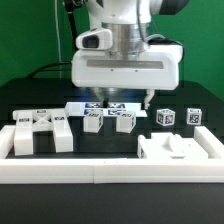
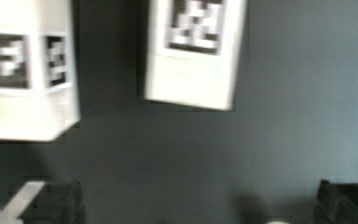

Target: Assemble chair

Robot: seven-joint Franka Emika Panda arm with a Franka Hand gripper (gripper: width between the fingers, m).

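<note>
The chair lies in loose white tagged parts on the black table. In the exterior view a cross-braced part point(image 1: 40, 131) lies at the left. Two small posts point(image 1: 93, 121) point(image 1: 125, 120) lie in the middle, two small cubes point(image 1: 165, 117) point(image 1: 191, 117) at the right, and a flat chunky piece point(image 1: 178, 150) at the front right. My gripper point(image 1: 123, 101) hangs above the table just behind the two posts. In the wrist view the gripper point(image 2: 194, 205) is open with only bare table between its dark fingertips point(image 2: 44, 205). Two tagged white parts point(image 2: 25, 80) point(image 2: 195, 55) lie ahead of it, untouched.
The marker board point(image 1: 80, 107) lies flat under the hand, behind the posts. A long low white border rail point(image 1: 110, 173) runs along the front and turns up the left side point(image 1: 8, 140) and the right side point(image 1: 216, 150). A green wall stands behind.
</note>
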